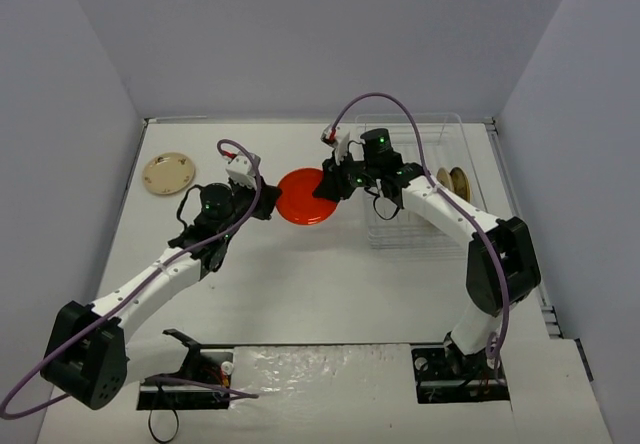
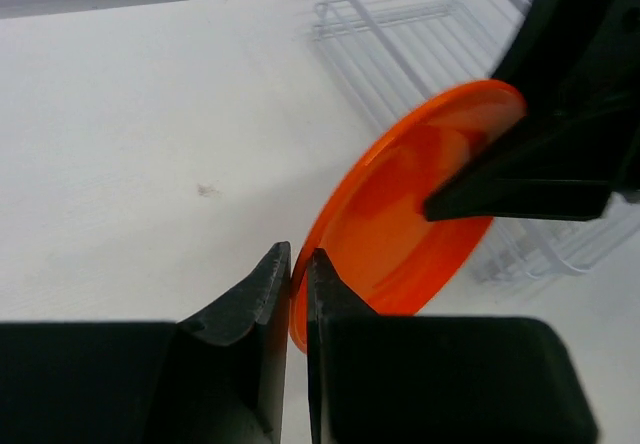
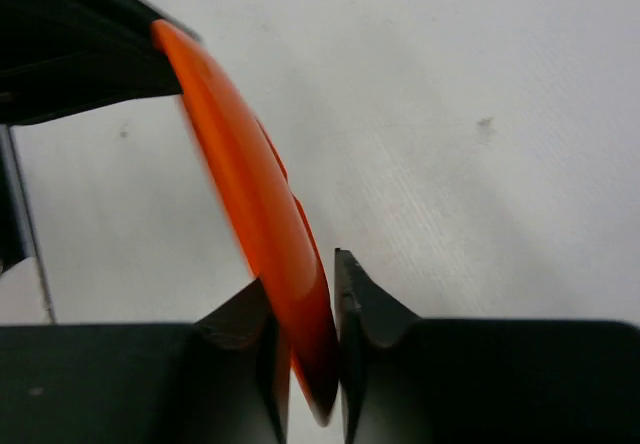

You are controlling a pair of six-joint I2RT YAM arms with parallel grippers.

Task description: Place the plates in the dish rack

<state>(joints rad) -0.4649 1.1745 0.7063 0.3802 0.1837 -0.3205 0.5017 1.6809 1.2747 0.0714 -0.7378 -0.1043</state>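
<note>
A bright orange-red plate (image 1: 305,197) hangs on edge above the table between my two arms. My left gripper (image 1: 272,202) is shut on its left rim; in the left wrist view the plate (image 2: 410,214) has its rim pinched between the jaws of that gripper (image 2: 298,264). My right gripper (image 1: 335,182) is closing on the opposite rim, and the right wrist view shows the plate (image 3: 250,194) edge-on in its jaws (image 3: 305,284). The wire dish rack (image 1: 420,134) stands to the right, with two tan plates (image 1: 455,179) upright in it. A cream plate (image 1: 168,174) lies flat at the far left.
The rack's white wires (image 2: 400,24) lie just behind the orange plate in the left wrist view. Grey walls close the table on the left, back and right. Both arm bases sit at the near edge.
</note>
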